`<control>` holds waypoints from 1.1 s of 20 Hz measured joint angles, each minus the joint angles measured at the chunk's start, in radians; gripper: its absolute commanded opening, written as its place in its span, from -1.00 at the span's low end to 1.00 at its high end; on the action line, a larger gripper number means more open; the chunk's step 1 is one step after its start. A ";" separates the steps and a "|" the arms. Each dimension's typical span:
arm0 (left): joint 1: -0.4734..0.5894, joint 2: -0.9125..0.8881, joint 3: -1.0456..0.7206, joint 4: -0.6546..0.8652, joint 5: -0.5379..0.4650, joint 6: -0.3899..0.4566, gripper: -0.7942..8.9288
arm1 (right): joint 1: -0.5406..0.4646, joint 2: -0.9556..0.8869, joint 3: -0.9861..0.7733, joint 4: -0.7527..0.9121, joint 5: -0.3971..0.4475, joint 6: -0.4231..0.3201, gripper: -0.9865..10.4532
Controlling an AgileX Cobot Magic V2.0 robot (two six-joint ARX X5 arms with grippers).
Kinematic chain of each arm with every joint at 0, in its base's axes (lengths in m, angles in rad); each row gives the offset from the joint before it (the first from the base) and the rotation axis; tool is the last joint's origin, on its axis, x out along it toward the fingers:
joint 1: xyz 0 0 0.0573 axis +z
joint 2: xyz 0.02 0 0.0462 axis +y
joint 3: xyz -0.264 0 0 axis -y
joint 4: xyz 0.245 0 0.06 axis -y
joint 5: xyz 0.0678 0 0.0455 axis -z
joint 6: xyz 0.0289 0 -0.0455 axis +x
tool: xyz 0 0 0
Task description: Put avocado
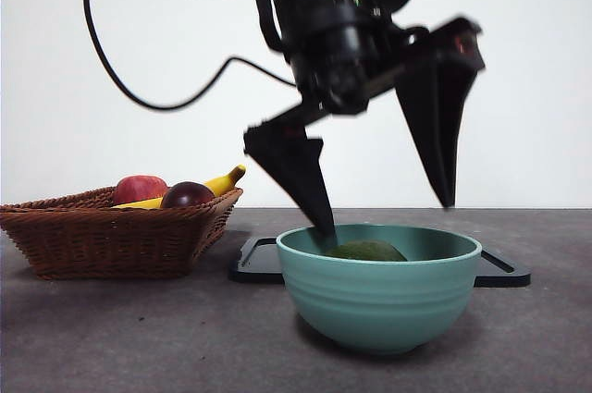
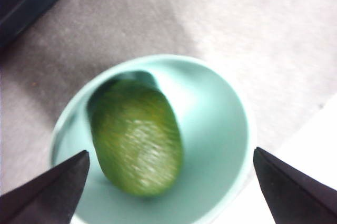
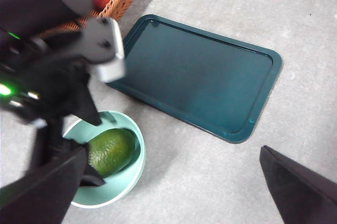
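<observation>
On the left of the desk (image 1: 111, 337) stands one woven basket (image 1: 111, 236), and in it I can count one red apple (image 1: 139, 189), one dark maroon fruit (image 1: 187, 195) and one banana (image 1: 222, 181). Next, toward the middle, one dark flat tray (image 1: 259, 259) lies behind one green bowl (image 1: 379, 296). The one avocado (image 1: 368, 251) lies inside this bowl, on its bottom, and nothing is holding it. The left tool (image 1: 384, 213) hangs directly over the bowl with its jaws spread wide and empty; one jaw tip reaches down just inside the rim, near the avocado, and the other jaw is above the far side of the rim. The right tool (image 3: 174, 192) waits higher up, away from the bowl, also wide open and holding nothing. In my judgement the task is almost finished: the avocado is already put in the bowl, and only moving the left arm away is left.
</observation>
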 measured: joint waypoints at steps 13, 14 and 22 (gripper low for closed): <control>0.008 -0.436 0.016 -0.196 -0.169 0.159 0.19 | 0.000 0.000 0.000 0.000 0.000 0.000 0.20; 0.017 -0.475 0.016 -0.203 -0.177 0.165 0.19 | 0.000 0.000 0.000 0.000 0.000 0.000 0.20; 0.092 -0.835 -0.098 -0.149 -0.227 0.203 0.19 | 0.000 0.000 0.000 0.000 0.000 0.000 0.20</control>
